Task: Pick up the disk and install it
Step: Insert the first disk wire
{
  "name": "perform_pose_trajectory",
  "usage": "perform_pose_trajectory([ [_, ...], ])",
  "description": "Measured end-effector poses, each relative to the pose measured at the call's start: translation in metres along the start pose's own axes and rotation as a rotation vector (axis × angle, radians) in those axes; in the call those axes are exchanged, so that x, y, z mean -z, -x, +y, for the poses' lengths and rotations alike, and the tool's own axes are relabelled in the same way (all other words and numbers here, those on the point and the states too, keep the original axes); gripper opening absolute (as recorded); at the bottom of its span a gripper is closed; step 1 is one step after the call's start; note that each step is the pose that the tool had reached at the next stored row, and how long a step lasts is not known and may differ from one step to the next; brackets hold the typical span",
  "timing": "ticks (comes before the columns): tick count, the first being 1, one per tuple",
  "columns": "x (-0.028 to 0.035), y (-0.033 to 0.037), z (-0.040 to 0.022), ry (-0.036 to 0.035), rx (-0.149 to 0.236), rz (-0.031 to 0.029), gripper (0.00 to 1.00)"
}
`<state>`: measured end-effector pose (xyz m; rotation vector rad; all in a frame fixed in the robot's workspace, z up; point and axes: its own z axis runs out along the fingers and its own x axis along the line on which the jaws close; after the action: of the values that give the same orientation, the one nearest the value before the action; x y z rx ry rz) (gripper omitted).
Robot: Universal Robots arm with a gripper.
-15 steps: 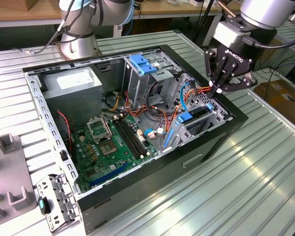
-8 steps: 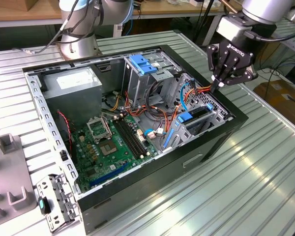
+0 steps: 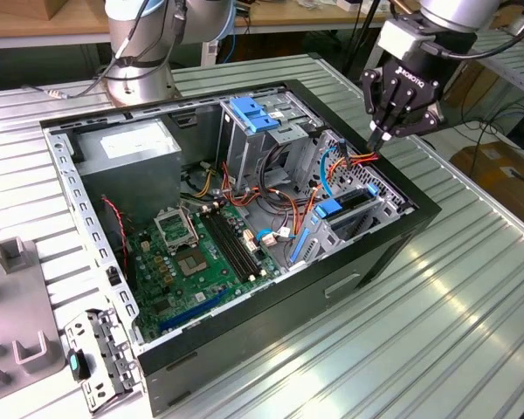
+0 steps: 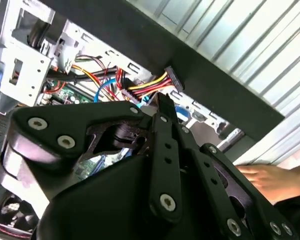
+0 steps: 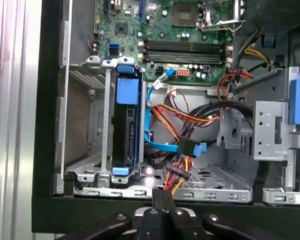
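The gripper (image 3: 378,138) is seen over the case (image 3: 332,288) rim, jaws pressed together on nothing, while the disk (image 5: 126,127) is seated on edge in its bay just below and beside them, long axis directed away toward the motherboard (image 5: 190,30).

Black tool (image 3: 380,138): linked finger bars, silver screws, white lettering. Arm (image 3: 140,44): rounded silver-grey joints, pale wrist block.
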<state>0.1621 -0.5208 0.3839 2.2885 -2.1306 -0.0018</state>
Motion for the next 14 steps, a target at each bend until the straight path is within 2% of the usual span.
perform_pose_trajectory([
  [2, -0.0001, 0.0, -0.0001, -0.0005, 0.049, 0.0004, 0.11],
  [3, -0.0001, 0.0001, -0.0001, -0.0009, 0.093, 0.001, 0.11],
  [4, -0.0002, 0.0001, -0.0001, -0.0012, 0.122, 0.0013, 0.11],
  [10, -0.0005, 0.0001, -0.0001, -0.0023, 0.246, 0.0029, 0.11],
  [11, -0.0005, 0.0, -0.0002, -0.0027, 0.281, 0.0033, 0.11],
  [13, -0.0005, 0.0, -0.0003, -0.0031, 0.324, 0.0038, 0.11],
  [14, -0.0006, 0.0, -0.0004, -0.0034, 0.363, 0.0042, 0.11],
])
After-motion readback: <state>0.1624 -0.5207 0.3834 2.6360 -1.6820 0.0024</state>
